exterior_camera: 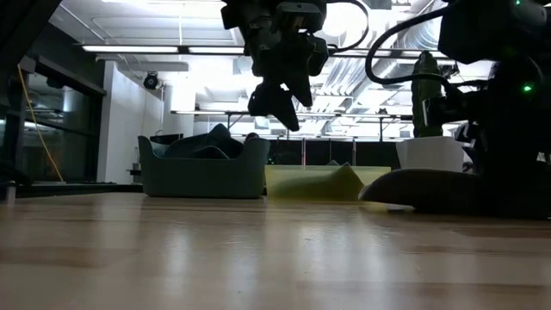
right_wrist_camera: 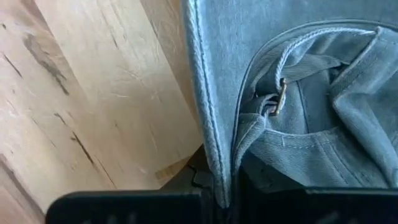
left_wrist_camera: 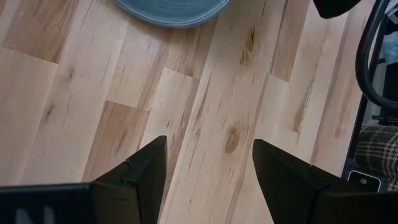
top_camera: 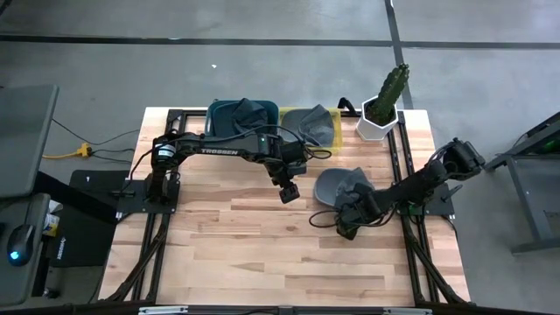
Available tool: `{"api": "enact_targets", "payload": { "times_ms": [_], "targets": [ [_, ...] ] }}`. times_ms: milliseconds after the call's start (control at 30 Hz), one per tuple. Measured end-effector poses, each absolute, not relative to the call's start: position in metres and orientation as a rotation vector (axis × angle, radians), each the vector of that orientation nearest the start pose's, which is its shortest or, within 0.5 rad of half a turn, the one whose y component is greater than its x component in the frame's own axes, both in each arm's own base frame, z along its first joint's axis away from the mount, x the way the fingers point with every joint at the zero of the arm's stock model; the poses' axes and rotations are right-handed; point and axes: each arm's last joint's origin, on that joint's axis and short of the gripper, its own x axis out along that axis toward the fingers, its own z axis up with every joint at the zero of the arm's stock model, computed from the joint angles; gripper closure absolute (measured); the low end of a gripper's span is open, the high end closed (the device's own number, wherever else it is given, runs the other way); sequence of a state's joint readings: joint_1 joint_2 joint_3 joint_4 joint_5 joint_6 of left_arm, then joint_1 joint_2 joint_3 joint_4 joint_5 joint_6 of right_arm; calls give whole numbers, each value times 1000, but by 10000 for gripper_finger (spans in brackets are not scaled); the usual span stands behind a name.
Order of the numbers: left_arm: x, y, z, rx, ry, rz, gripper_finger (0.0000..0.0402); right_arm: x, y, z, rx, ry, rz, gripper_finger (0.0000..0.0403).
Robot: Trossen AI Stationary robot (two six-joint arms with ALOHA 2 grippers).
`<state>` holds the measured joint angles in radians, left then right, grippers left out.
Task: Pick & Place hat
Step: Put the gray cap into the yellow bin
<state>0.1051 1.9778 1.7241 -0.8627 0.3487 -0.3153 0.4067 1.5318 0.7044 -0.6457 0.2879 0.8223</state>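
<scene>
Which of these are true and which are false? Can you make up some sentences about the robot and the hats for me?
1. The right gripper is shut on the grey cap. True.
2. The left gripper is holding a hat. False: it is open and empty, above the bare wooden table.
3. The potted cactus stands at a back corner of the table. True.
4. The teal bin is empty. False: dark fabric lies in it.
5. The grey cap is inside the bin. False: it lies on the table, apart from the bin.
</scene>
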Motion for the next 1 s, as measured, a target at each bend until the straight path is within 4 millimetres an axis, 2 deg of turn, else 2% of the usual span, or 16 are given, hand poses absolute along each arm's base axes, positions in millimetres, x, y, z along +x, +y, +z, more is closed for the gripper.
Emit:
{"api": "enact_targets", "payload": {
  "times_ms": [167,433,800,1000],
  "targets": [
    [417,40,257,-543,1120,-33,189,217,85,140,185,1301,-431,387],
    [414,55,257,-587,1119,-23,189,230,89,177,47,1308,-434,388],
    [414,63,259,-640,1100,-73,189,231,85,225,-153,1339,-546,388],
    [410,77,259,-678,1102,-65,189,237,83,250,-244,1301,-566,388]
  ]
}}
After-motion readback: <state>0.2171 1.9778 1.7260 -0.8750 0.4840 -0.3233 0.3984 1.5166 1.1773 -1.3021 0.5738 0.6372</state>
